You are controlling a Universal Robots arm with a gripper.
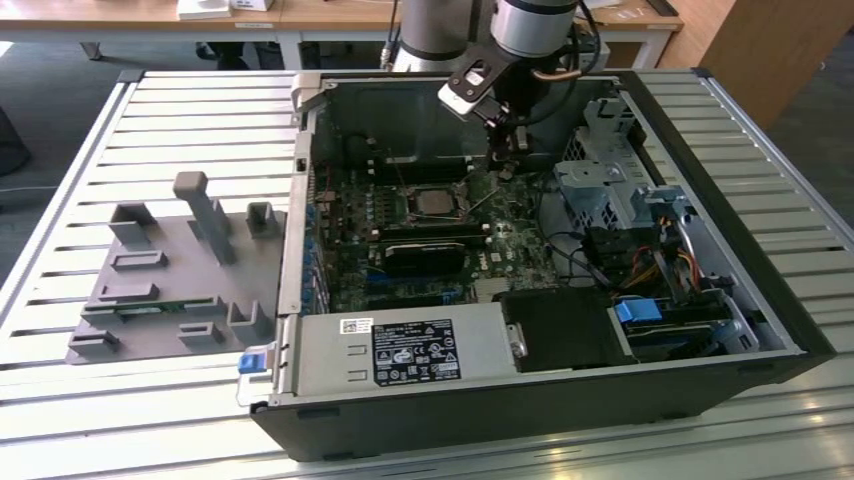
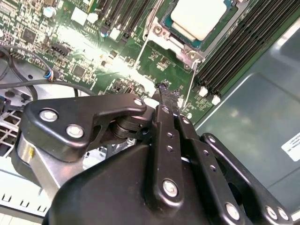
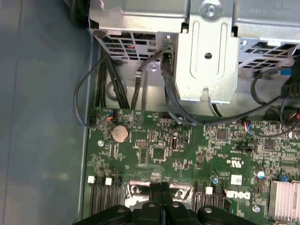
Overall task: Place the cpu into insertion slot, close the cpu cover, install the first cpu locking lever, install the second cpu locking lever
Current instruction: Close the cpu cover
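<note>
- My black two-fingered claw (image 2: 166,91) is closed, its fingertips pressed together with nothing visible between them. It hangs just above the green motherboard (image 2: 93,47), beside the socket.
- The silver-topped square cpu (image 2: 200,18) sits in the insertion slot (image 1: 410,203), at the middle of the exterior view. The thin silvery cpu cover frame (image 2: 159,33) looks closed around it.
- A thin silvery wire lever (image 2: 191,84) near my fingertips seems unlatched, so I judge the levers not yet done.
- The grey box (image 1: 320,362) at lower middle carries a printed label (image 1: 416,352); I cannot make out its writing.

Open room above the cpu (image 1: 430,203); 2 obstacles flank it: the drive cage (image 1: 594,185) at the case's (image 1: 534,420) edge, the black card (image 1: 424,257) beside.
</note>
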